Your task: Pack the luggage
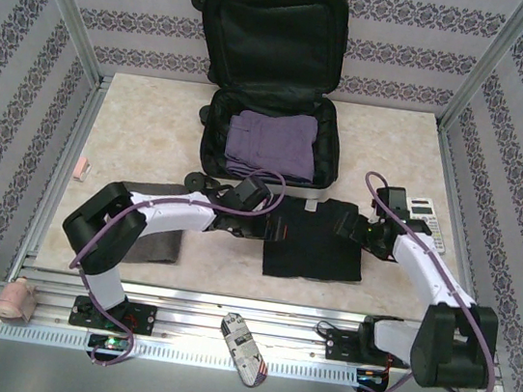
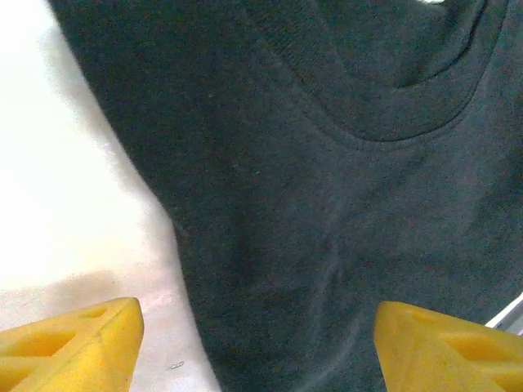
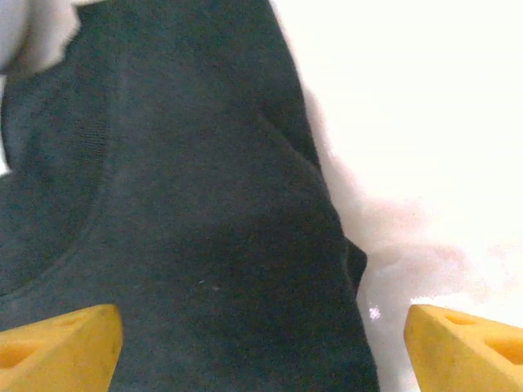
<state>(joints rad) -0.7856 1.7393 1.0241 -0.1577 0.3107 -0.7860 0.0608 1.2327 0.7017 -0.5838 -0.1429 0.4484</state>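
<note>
The luggage (image 1: 273, 42) is lying open at the middle of the surface's (image 1: 143, 140) far edge, its lid leaning upright and its tray facing up with a folded purple garment (image 1: 271, 144) already sitting in it. Just on the near side of the tray a folded black shirt (image 1: 318, 243) is lying flat, its longer side running left to right.

The left end effector (image 1: 272, 225) is hovering at the shirt's left edge and the right end effector (image 1: 354, 231) at its right edge. So the tray is lying straight toward the far edge from the left one, and toward the far edge and to the left from the right one, with the left one the nearer to it.

Both wrist views are showing yellow fingertips (image 2: 69, 343) spread wide over dark cloth with nothing gripped between them: both end effectors are standing open and empty. The left one is looking down on the collar.

A two-sided pinch and a short carry toward the far edge looks like the coming move. A gray cloth (image 1: 152, 244) is lying toward the near left corner and a calculator (image 1: 426, 219) by the right edge, both off that path, so there is room.
</note>
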